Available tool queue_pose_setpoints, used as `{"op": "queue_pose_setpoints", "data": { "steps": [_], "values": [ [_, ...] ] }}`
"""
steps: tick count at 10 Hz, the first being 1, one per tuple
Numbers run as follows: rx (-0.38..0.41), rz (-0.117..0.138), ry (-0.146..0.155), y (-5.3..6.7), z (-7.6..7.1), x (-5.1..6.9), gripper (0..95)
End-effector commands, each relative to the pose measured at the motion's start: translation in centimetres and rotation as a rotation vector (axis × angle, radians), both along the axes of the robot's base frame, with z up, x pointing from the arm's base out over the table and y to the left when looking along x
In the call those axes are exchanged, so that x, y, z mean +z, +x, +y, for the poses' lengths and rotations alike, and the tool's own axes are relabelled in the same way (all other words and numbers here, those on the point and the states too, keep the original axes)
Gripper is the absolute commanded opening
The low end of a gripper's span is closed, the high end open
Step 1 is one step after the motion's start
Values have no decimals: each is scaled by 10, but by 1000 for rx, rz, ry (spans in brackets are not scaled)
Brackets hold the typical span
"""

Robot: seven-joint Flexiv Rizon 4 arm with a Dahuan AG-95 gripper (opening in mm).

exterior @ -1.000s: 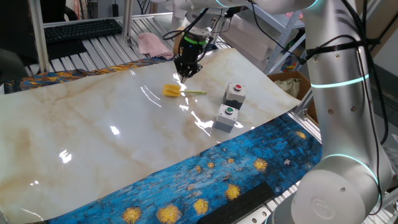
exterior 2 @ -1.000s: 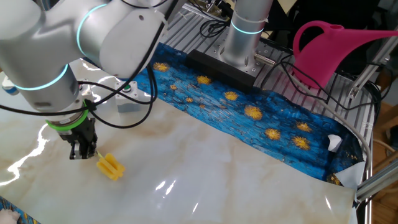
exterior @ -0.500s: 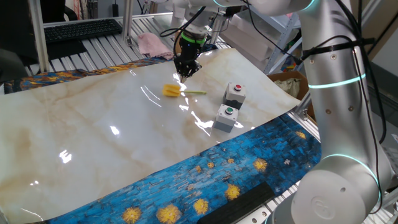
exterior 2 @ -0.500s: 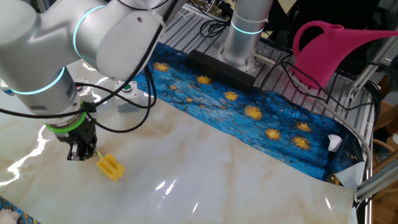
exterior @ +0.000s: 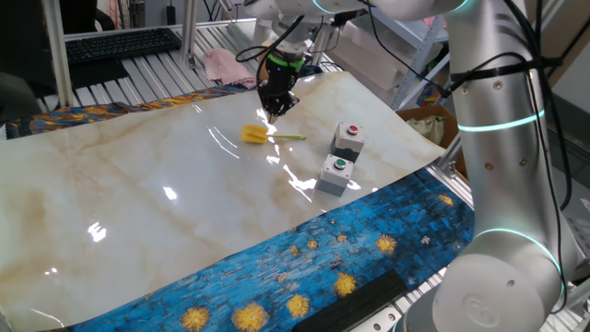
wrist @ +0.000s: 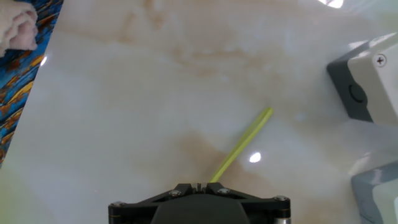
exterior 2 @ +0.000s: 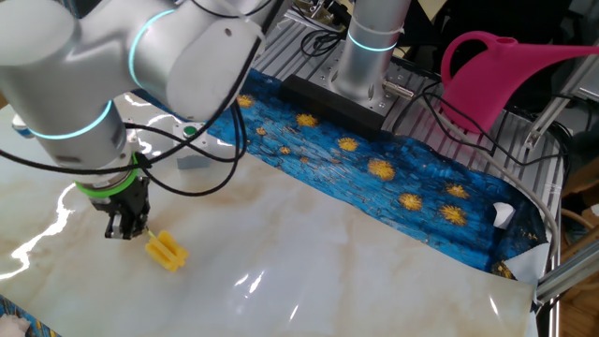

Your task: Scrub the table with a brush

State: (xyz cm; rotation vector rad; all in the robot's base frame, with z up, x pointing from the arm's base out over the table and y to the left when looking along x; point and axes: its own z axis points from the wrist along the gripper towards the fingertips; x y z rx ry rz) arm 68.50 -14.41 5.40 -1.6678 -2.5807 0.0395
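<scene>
Gripper (exterior: 276, 109) hovers with fingers together, gripping nothing as far as I can see; the brush (exterior: 257, 135) lies on the table (exterior: 138, 203) right below its tips

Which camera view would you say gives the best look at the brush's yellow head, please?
The other fixed view: the brush head lies close, unobstructed beside the gripper. The first fixed view shows the head smaller with its handle. The hand view shows only the thin handle.
</scene>
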Motion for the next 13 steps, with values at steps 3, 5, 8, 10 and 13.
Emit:
{"op": "queue_pose_setpoints", "data": {
  "steps": [3, 5, 8, 10, 13],
  "values": [
    [-174, 10, -42, 2, -1, 0, 190],
    [-223, -2, -78, 2, -1, 0, 380],
    [-259, -12, -106, 6, -7, -7, 570],
    [-270, -17, -106, 9, -11, -12, 570],
    [-271, -18, -105, 11, -16, -19, 570]
  ]
}}
